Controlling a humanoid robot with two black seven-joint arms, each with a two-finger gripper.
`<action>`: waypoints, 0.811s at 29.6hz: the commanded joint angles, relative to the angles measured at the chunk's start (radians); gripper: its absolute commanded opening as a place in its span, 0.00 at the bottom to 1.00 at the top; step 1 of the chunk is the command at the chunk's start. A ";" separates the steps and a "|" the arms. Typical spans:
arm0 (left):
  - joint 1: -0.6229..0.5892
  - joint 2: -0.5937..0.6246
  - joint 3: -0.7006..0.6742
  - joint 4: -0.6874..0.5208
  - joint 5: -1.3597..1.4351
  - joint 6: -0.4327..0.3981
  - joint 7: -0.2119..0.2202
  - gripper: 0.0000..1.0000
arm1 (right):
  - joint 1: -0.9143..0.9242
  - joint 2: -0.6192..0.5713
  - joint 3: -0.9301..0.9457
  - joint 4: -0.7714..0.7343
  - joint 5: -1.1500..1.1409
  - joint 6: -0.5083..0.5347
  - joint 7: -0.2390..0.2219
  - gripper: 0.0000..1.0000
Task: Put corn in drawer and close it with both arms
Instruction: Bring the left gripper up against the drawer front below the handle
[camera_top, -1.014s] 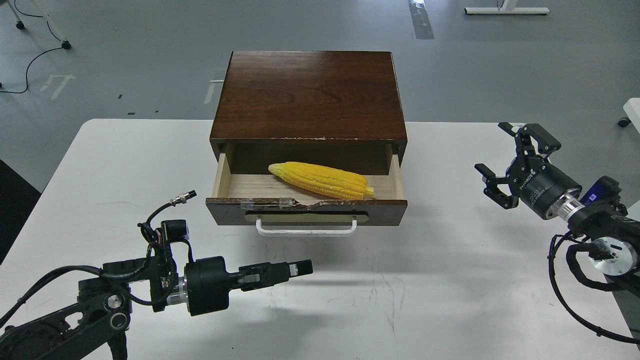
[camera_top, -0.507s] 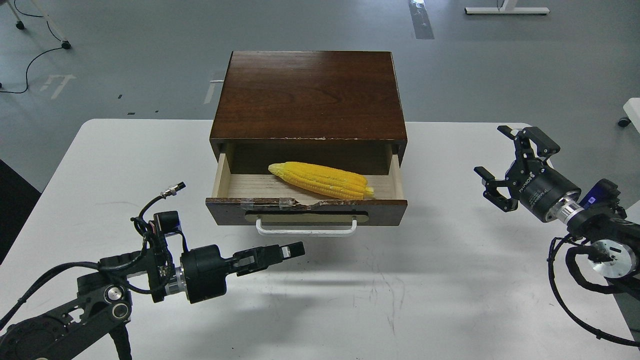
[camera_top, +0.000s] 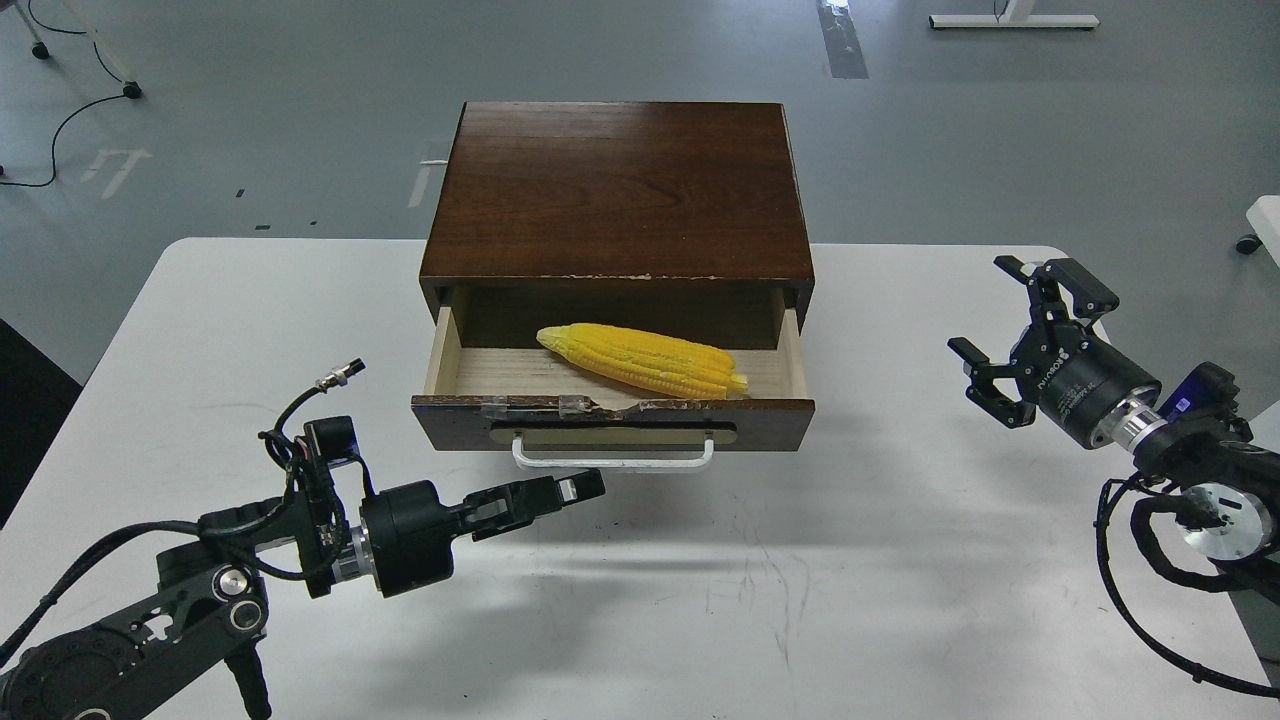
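The yellow corn (camera_top: 642, 360) lies inside the open drawer (camera_top: 612, 423), on its pale wood floor, tip pointing left. The drawer has a dark brown front with a white bar handle (camera_top: 613, 459) and a chipped, taped top edge. My left gripper (camera_top: 580, 486) is shut and empty, fingers pressed together, pointing right and up just below the handle's left half. My right gripper (camera_top: 992, 320) is open and empty, hovering over the table well to the right of the drawer.
The dark wooden cabinet (camera_top: 620, 190) stands at the back middle of the white table (camera_top: 800, 580). Grey floor lies beyond, with cables at the far left. A white object (camera_top: 1265, 215) shows at the right edge.
My left gripper has moved forward and a little left, closer to the drawer handle. My right gripper has shifted slightly down and stayed open. Corn and drawer have not moved.
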 joint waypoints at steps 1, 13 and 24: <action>0.000 0.000 -0.001 0.000 -0.002 0.002 0.000 0.00 | 0.000 0.000 0.000 -0.001 0.000 0.000 0.000 1.00; -0.003 -0.005 -0.021 0.036 -0.002 0.002 0.000 0.00 | -0.012 0.000 0.000 0.002 0.000 0.000 0.000 1.00; -0.018 -0.012 -0.031 0.048 -0.003 0.002 0.000 0.00 | -0.020 0.002 0.000 0.003 0.000 0.000 0.000 1.00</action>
